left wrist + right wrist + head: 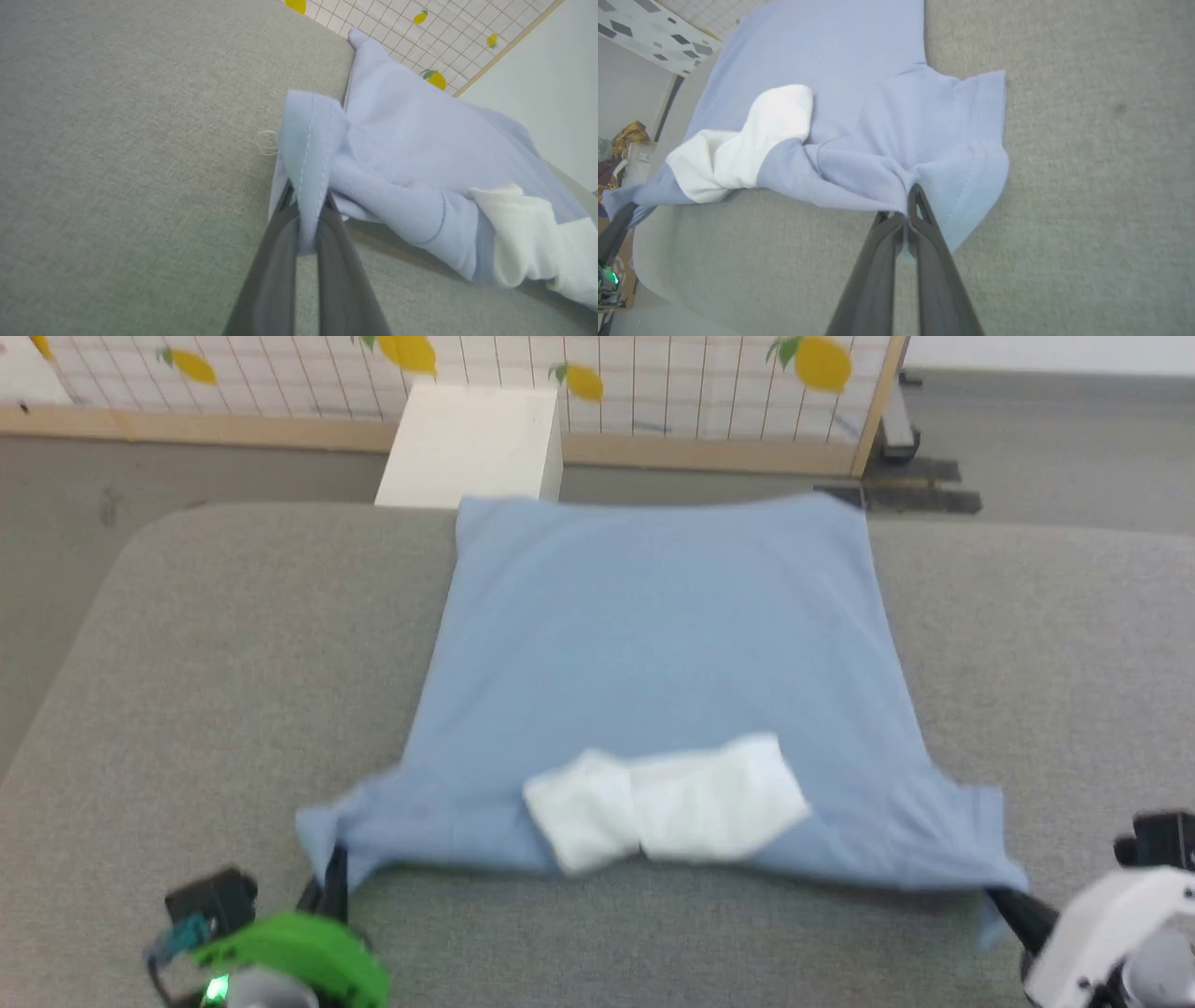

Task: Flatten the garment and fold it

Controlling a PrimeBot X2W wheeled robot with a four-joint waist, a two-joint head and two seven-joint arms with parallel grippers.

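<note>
Shirt [653, 653] lies spread on the grey worktop [187, 709]. Its white collar [667, 803] is bunched along the edge nearest the hands, between the two of them, and its hem is on the far side.

In the head view the left hand [331, 887] and the right hand [1008, 905] each meet a sleeve corner, but the grip there is too small and blurred to read.

The wrist views show it. The left hand [306, 210] has its fingers together, clamped on a stitched sleeve hem [310, 140] that stands up past the fingertips and folds over. To the right of these fingers the collar [518, 233] and the shoulder cloth hang above the worktop [117, 163], with shadow beneath.

The right hand [908, 205] is pinched shut on the other sleeve [971, 154], which fans out to the right of its fingers. The collar [738, 144] lies to their left, and at that view's far left edge a dark finger of the left hand [614, 233] holds the opposite corner, a green light below it.

The head view adds what lies beyond the hem: a white box [476, 439] and a lemon-print screen [709, 383].
</note>
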